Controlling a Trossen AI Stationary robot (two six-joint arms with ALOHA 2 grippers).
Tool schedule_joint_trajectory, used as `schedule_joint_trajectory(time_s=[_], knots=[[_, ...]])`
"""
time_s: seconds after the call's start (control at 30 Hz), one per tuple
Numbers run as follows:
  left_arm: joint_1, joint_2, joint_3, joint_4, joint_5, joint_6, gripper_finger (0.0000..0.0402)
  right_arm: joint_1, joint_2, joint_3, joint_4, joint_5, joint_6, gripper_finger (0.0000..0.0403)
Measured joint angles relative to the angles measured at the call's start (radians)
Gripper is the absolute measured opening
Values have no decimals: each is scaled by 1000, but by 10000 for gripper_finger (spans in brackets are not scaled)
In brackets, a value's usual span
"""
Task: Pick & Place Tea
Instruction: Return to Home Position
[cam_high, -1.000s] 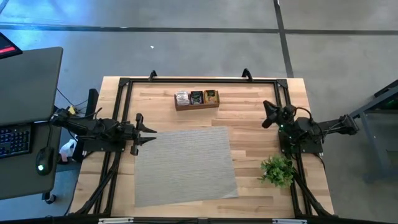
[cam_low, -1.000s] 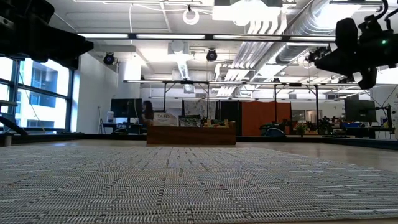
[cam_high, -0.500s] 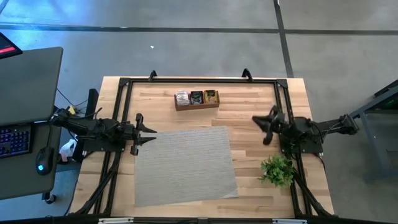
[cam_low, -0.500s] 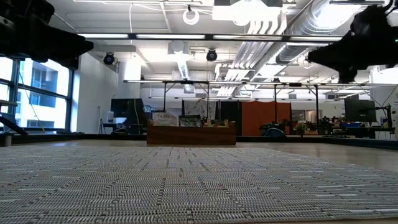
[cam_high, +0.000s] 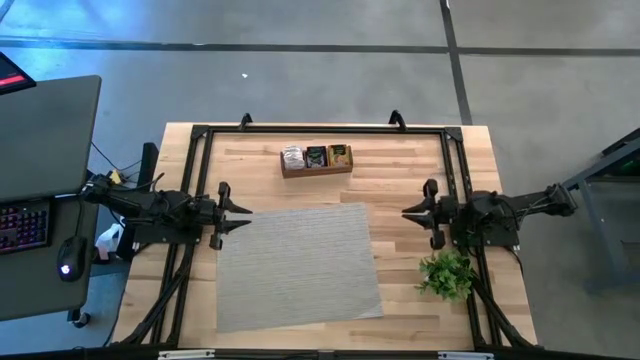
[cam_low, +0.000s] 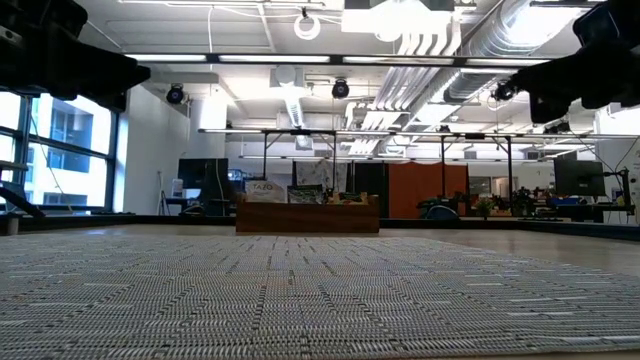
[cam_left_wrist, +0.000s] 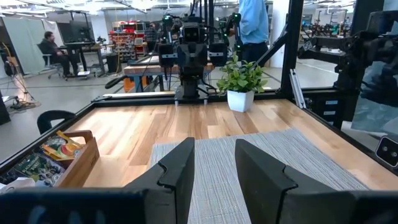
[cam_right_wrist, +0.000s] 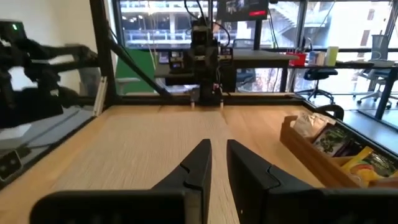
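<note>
The right end effector (cam_high: 407, 212) is hanging over the bare wood on the right side of the counter (cam_high: 390, 165), pointing toward the middle. Its two fingers (cam_right_wrist: 198, 165) are sitting just a little apart and are holding nothing. The left end effector (cam_high: 247, 217) is hanging at the left edge of the gray mat (cam_high: 300, 265). Its fingers (cam_left_wrist: 180, 168) are standing apart, with nothing between them.

The tea (cam_high: 316, 156) is lying inside the wooden box (cam_high: 316, 172) near the far edge of the counter, well apart from both arms. Pale packets are sitting in one part, dark ones in the middle, and yellow ones in the other. A small green plant (cam_high: 445, 272) is standing just beside the right arm.
</note>
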Motion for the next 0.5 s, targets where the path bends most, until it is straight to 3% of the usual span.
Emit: schedule_joint_trajectory(time_s=[0.27, 0.5], knots=[[0, 0, 0, 0, 0, 0, 115, 0, 8, 0, 6, 13, 93, 44], [0, 0, 0, 0, 0, 0, 115, 0, 8, -1, 7, 14, 73, 49]])
